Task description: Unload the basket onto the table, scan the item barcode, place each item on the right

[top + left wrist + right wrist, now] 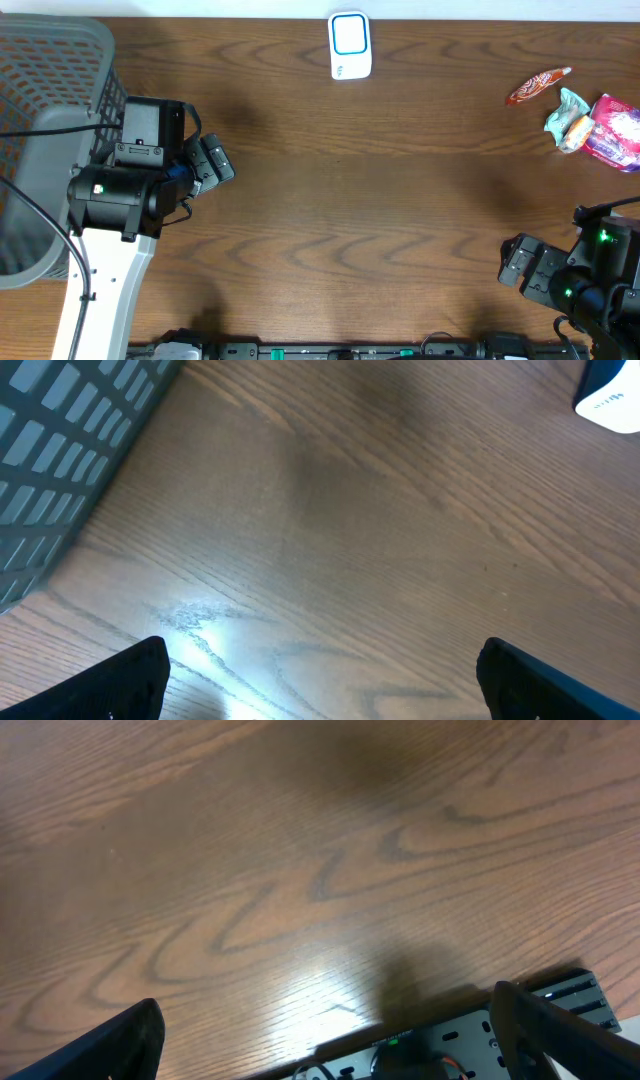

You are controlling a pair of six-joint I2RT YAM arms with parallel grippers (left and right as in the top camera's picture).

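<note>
- Near edge: black rail (350, 352) with mounted hardware runs along the near side of the wooden table (380, 200).
- Near right: right gripper (520, 262) high over bare wood, jaws spread wide, nothing between them. Its wrist view shows only wood grain and the rail.
- Left, mid-depth: left gripper (210, 163) pointing right, jaws also spread wide and empty, bare wood beneath.
- Far left: grey slatted basket (60, 90), just beside the left arm. Contents cannot be made out.
- Far right: pink-purple packet (615, 132) at the table's right edge, teal wrapper (568, 118) touching its left side.
- Red sachet (538, 86) a little farther and to the left, near the wrapper but apart from it. No barcode legible on any of the three.
- Far edge, centre: white scanner (350, 45) with blue face, lying flat, well apart from both grippers and from the packets.
</note>
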